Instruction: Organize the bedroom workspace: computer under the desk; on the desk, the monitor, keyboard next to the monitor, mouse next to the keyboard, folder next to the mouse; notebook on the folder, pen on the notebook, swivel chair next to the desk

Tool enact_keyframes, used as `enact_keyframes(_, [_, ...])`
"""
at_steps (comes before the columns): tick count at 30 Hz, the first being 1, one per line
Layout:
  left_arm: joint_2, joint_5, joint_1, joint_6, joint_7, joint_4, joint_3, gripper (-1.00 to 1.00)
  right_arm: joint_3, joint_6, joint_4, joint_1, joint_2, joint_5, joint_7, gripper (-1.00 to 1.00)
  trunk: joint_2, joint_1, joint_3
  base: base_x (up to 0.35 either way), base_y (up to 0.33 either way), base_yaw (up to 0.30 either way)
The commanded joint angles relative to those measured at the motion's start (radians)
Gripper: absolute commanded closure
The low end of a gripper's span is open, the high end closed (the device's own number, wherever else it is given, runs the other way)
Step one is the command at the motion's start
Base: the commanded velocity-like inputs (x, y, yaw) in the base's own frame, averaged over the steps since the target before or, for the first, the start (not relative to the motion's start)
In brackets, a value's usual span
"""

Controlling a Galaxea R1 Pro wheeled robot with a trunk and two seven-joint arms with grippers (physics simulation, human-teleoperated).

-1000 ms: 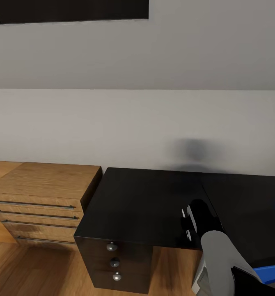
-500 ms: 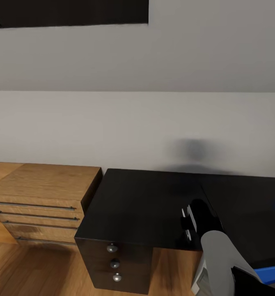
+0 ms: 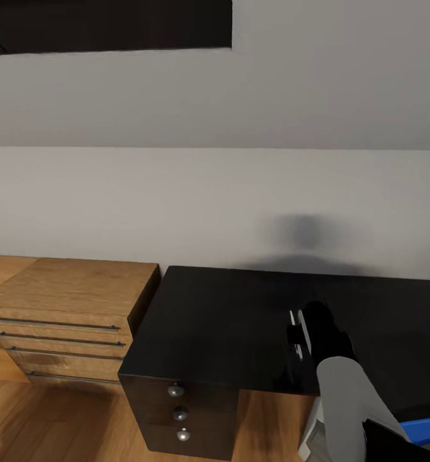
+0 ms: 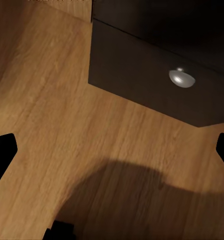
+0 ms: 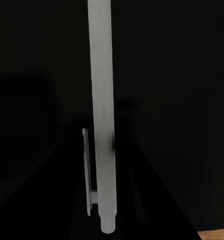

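Pen (image 5: 101, 115) clamped in right claw (image 3: 298, 340), above desk (image 3: 228, 321)

Black-topped desk (image 3: 221, 314) on wooden floor (image 3: 61, 423), beside light wooden drawer chest (image 3: 67, 308).

No readable text, label, brand, number or sign appears on any surface here.

A light wooden drawer chest (image 3: 61, 314) stands on wood floor (image 3: 48, 423) against a pale wall (image 3: 240, 192).
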Motion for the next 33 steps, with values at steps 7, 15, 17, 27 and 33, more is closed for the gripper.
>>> enact_keyframes(7, [-0.002, -0.009, -0.001, -0.003, -0.003, 0.0, 0.009, -1.0, -0.005, 0.001, -0.06, -0.001, 0.004, 0.009, 0.011, 1.0, 0.049, -0.027, 0.021, 0.0, 0.0, 0.0])
enact_keyframes(15, [-0.002, -0.009, -0.001, -0.002, -0.002, 0.0, 0.009, -1.0, -0.005, -0.009, -0.089, 0.001, 0.016, 0.007, 0.013, 1.0, 0.105, -0.058, 0.046, 0.0, 0.0, -0.054])
enact_keyframes(17, [-0.002, -0.009, -0.001, -0.002, -0.002, 0.0, 0.009, -1.0, -0.006, -0.025, -0.091, 0.002, 0.017, 0.007, 0.017, 1.0, 0.119, -0.065, 0.052, 0.0, 0.0, -0.205])
enact_keyframes(27, [-0.001, -0.009, -0.001, -0.001, 0.001, 0.0, 0.012, -1.0, -0.006, -0.126, -0.093, 0.035, 0.022, 0.007, 0.038, 1.0, 0.189, -0.104, 0.084, 0.0, 0.0, -0.249])
enact_keyframes(33, [0.0, -0.009, -0.001, -0.001, 0.001, 0.0, 0.012, -1.0, -0.007, -0.13, -0.093, 0.041, 0.018, 0.009, 0.038, 1.0, 0.231, -0.127, 0.102, 0.0, 0.0, -0.26])
